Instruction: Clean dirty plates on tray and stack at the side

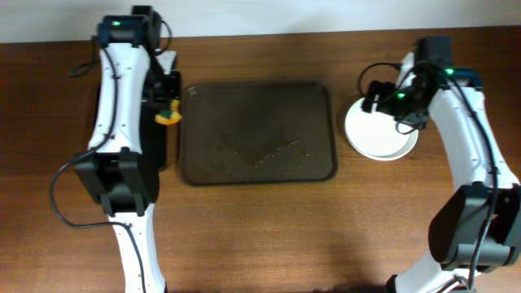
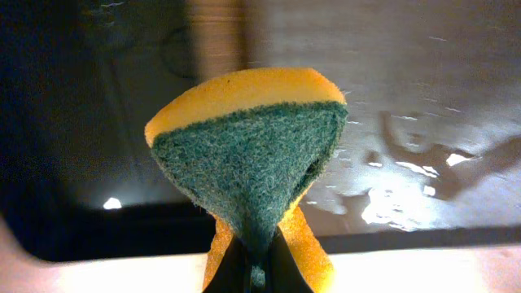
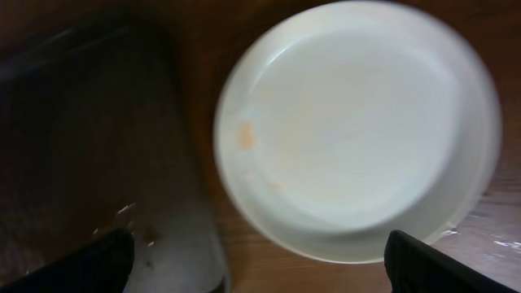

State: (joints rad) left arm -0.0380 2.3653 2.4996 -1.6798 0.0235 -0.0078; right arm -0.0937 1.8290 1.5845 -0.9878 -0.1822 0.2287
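The dark brown tray [image 1: 256,132] lies mid-table with crumbs and smears and holds no plates. White plates [image 1: 378,134] sit stacked on the table right of it; the top one [image 3: 358,122] has a faint orange smear. My right gripper [image 1: 389,96] hovers open and empty above the stack, fingers [image 3: 260,260] spread wide. My left gripper [image 1: 169,110] is shut on a yellow sponge with a green scouring face [image 2: 248,163], held near the tray's [image 2: 391,122] left edge.
A smaller black tray [image 1: 155,130] lies under the left arm, left of the brown tray. The brown tray's right edge [image 3: 98,146] shows beside the plate stack. Bare wood table surrounds both.
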